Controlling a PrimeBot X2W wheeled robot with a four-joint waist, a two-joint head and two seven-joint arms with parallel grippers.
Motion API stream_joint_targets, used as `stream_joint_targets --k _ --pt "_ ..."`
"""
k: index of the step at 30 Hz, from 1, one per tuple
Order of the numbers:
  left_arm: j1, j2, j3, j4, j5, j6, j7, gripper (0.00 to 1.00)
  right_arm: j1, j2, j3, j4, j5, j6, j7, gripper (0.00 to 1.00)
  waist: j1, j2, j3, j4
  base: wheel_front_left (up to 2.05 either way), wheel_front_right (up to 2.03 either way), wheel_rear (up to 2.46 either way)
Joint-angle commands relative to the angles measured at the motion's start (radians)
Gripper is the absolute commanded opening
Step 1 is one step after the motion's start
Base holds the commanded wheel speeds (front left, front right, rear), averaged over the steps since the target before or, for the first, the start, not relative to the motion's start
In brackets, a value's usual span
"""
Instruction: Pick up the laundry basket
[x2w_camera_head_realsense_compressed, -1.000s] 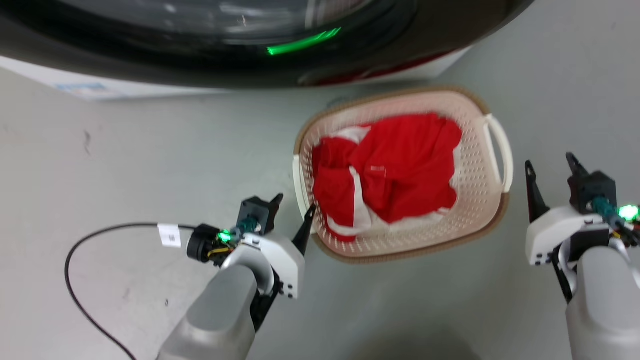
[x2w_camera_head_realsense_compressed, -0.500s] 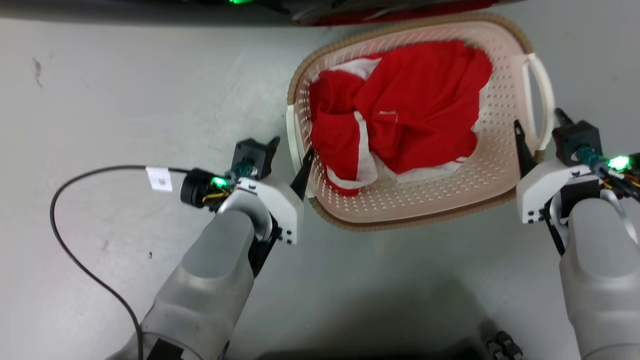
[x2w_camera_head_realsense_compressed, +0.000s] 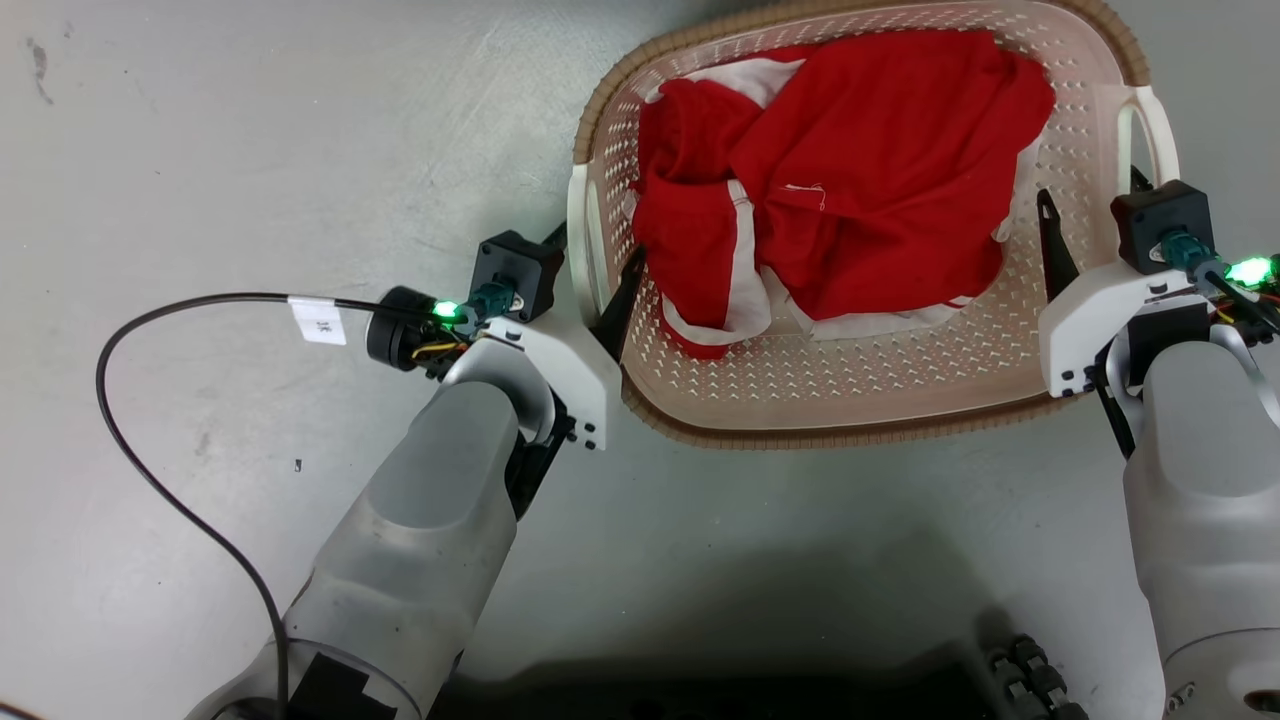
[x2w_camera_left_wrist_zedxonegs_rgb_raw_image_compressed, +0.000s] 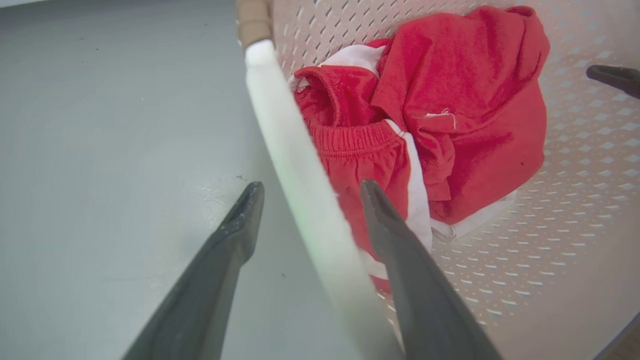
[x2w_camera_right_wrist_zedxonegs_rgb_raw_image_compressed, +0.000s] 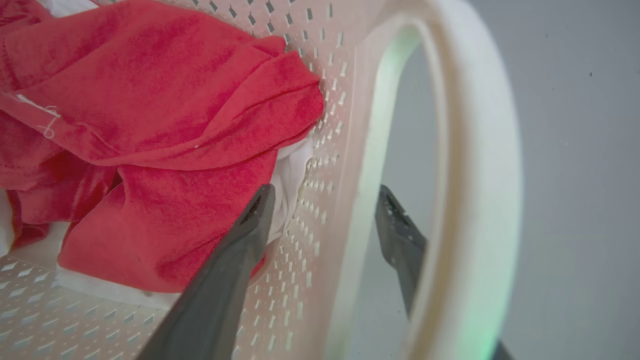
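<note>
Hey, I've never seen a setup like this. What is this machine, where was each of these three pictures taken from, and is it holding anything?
It is a two-armed robot seen by its own cameras. The wide picture comes from its head, looking down at a grey floor. On it stands a cream laundry basket with red and white clothes inside. The other two come from wrist cameras looking along each claw's two dark fingers. The left claw straddles the basket's left handle; the right claw has one finger inside the basket and one through the right handle's loop. Both are open, so nothing is gripped yet.
</note>
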Motion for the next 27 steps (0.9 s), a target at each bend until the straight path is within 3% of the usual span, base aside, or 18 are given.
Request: stream_joint_targets --k 1,2,3,4,5,18,27 --pt "-0.007 0.007 0.005 -0.008 0.005 0.013 -0.001 1.00 -0.012 0.005 -0.003 0.001 -0.002 -0.001 -0.002 1.00 -0.0001 0.0001 0.003 0.001 0.00 0.00 0.00" --pt "-0.007 0.007 0.002 -0.014 0.015 0.018 -0.001 1.00 -0.014 0.006 -0.005 0.000 -0.007 -0.001 -0.002 0.37 -0.0001 0.0001 0.004 0.002 0.00 0.00 0.00" --pt "-0.005 0.007 0.000 -0.017 0.017 0.020 -0.001 0.49 -0.017 0.010 -0.005 -0.002 -0.007 -0.001 -0.002 0.00 -0.0001 0.0001 0.004 0.002 0.00 0.00 0.00" --pt "-0.004 0.007 0.001 -0.024 0.018 0.021 -0.001 0.08 -0.017 0.013 -0.003 0.008 -0.009 -0.001 -0.002 0.00 -0.0001 0.0001 0.003 0.003 0.00 0.00 0.00" --pt "-0.005 0.007 0.001 -0.033 0.026 0.022 -0.001 0.00 -0.017 0.016 -0.005 0.016 -0.010 -0.001 -0.002 0.00 -0.0001 0.0001 0.001 0.003 0.00 0.00 0.00" --pt "0.012 0.006 0.001 -0.035 0.032 0.000 -0.004 0.00 0.007 0.018 -0.005 0.048 -0.036 -0.001 -0.001 0.00 -0.0001 0.0001 -0.041 0.006 0.00 0.00 0.00" --pt "0.065 0.004 -0.032 0.011 -0.041 -0.014 -0.004 0.00 0.048 0.027 0.001 0.122 -0.053 -0.001 -0.001 0.00 -0.0001 0.0001 -0.150 0.021 0.00 0.00 0.00"
